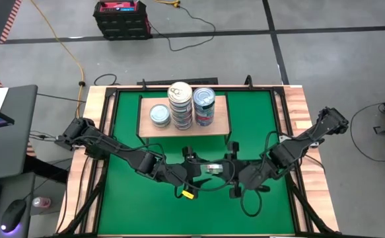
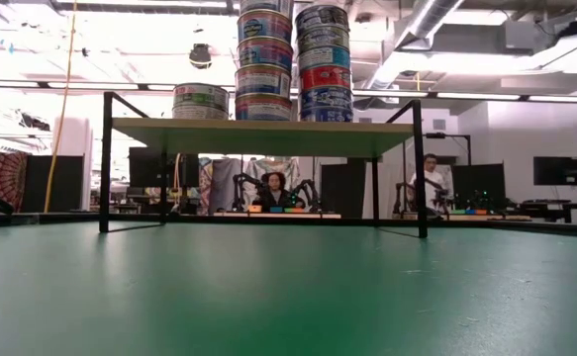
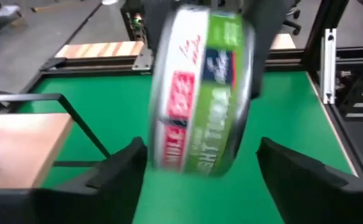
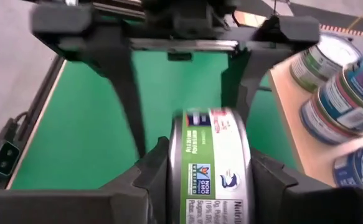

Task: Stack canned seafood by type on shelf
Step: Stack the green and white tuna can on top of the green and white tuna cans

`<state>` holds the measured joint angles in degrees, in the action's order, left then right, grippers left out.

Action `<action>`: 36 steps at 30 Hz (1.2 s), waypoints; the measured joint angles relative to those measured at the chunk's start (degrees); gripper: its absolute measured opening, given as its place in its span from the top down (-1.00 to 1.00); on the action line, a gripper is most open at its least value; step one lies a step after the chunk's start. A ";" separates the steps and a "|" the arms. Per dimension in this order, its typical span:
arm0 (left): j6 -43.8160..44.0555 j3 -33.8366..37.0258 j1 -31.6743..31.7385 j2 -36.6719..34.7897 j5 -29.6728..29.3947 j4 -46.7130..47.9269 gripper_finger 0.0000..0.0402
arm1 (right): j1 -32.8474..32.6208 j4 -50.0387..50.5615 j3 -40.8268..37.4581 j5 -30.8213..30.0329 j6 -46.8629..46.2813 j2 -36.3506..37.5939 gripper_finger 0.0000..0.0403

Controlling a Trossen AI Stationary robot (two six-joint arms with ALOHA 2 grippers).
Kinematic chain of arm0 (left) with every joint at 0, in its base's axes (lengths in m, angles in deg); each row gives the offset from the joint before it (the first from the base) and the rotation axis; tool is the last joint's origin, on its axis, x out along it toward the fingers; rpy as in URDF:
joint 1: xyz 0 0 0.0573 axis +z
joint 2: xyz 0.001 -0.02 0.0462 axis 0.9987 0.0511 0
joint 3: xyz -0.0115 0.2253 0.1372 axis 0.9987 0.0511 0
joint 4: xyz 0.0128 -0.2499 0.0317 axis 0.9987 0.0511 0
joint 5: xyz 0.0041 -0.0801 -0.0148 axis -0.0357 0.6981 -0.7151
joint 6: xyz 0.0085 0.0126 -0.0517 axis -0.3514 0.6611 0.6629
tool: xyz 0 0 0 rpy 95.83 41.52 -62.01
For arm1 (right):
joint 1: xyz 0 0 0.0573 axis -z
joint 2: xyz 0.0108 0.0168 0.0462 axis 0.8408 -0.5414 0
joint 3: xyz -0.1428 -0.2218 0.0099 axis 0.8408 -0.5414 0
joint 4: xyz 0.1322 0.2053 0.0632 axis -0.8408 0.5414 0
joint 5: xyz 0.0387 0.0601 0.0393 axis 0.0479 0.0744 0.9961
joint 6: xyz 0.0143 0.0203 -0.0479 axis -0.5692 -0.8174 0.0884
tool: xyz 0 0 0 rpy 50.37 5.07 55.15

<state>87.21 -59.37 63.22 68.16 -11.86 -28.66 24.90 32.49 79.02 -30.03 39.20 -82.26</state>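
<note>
can (image 1: pixel 211 168) on edge between my grippers, mid-table, 6 o'clock of shelf (image 1: pixel 147 125) | right gripper (image 4: pixel 209 171) clamps its rim | left gripper (image 3: pixel 197 165) open around it, closing | I see axis running left-right

A small light-wood shelf (image 1: pixel 220 124) on thin black legs stands toward the far side of the green table. On it sit a single silver-lidded tin (image 1: pixel 160 116), a tall stack topped by a gold lid (image 1: pixel 179 104), and a blue-labelled stack (image 1: pixel 204 106) beside it. Nearer, a green-labelled can (image 4: pixel 210 171) is held on edge above the mat.
</note>
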 joint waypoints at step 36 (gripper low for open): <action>5.40 0.04 -0.67 -11.47 -7.67 18.50 0.29 | 3.54 -1.65 6.64 -7.00 1.25 10.63 -0.62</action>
<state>92.61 -59.32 62.55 56.69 -19.53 -10.15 28.44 30.84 85.66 -37.03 40.45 -71.63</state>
